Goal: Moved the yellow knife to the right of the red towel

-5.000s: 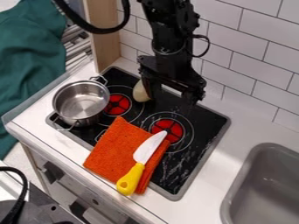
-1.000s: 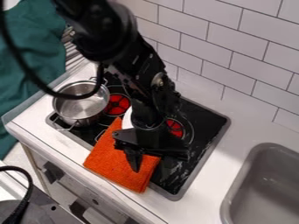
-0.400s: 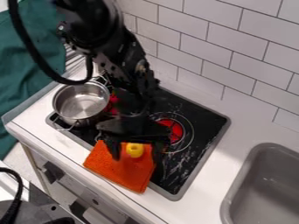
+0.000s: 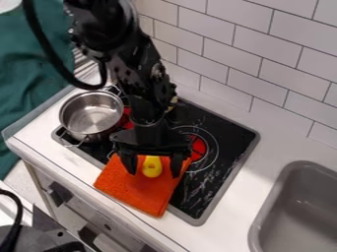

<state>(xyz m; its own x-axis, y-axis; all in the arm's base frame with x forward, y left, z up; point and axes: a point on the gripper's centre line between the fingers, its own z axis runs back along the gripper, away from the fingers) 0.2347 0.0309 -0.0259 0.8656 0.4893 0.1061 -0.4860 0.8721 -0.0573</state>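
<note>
We see a white counter (image 4: 239, 204) along a wall of pale rectangular tiles (image 4: 253, 61), with a black stovetop (image 4: 230, 142) set into it. Over the stovetop's front part hangs the black gripper (image 4: 154, 172), pointing down, its two fingers spread apart. Between them we see the yellow handle (image 4: 152, 168) of the knife, with orange showing at both sides of it; the blade is hidden from us under the gripper. The handle's end is over the orange-red towel (image 4: 137, 191), which lies across the stovetop's front edge and onto the counter. Just behind the gripper, we can make out parts of two red burner discs (image 4: 199, 147), one at each side of the arm. Left of the arm in our view, a shiny metal pot (image 4: 91, 116) stands upright on the stovetop, near the towel. A small part of a pale object (image 4: 173, 103) peeks out behind the arm. Farther out, we see a grey sink (image 4: 299, 211) at lower right and dark green fabric (image 4: 33, 93) at left.
</note>
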